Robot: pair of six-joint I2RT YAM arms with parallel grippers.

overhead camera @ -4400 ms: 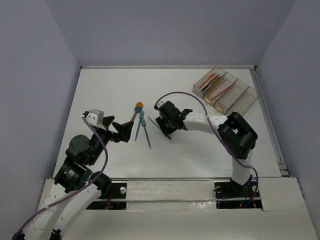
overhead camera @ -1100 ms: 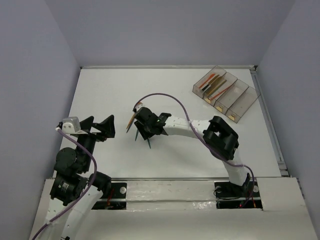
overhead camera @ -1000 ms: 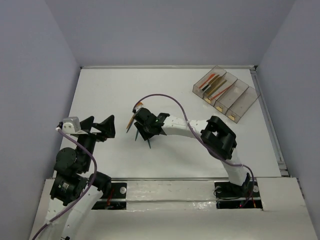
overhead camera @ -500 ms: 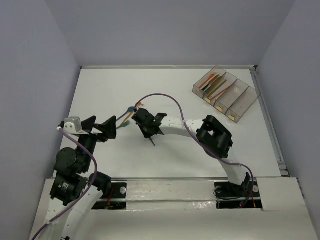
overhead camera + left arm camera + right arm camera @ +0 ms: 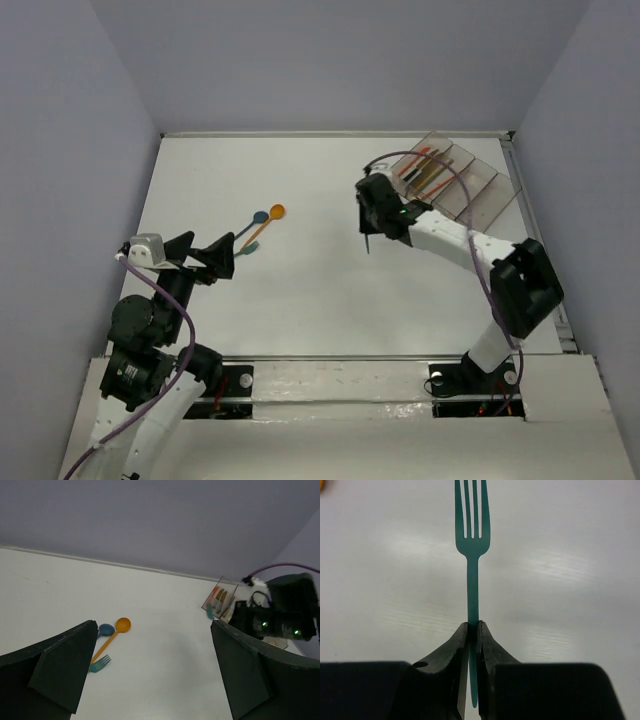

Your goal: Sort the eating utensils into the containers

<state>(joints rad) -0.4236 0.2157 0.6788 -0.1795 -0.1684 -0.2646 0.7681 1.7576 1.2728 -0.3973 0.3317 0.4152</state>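
Observation:
My right gripper is shut on the handle of a teal fork and holds it above the table, tines pointing away from the wrist, just left of the containers. In the right wrist view the jaws pinch the thin handle. The bins hold red and orange chopsticks and yellow-and-black knives. An orange spoon, a blue spoon and another teal fork lie left of centre. My left gripper is open and empty just left of them; the left wrist view shows the orange spoon.
The white table ends at a raised rim at the back and right. The right arm's purple cable loops over the near bins. The right arm also shows in the left wrist view, next to the bins.
My right gripper has taken a teal fork from the pile left of centre, lifted it and carried it right toward the bins. The left arm has stayed about where it was.

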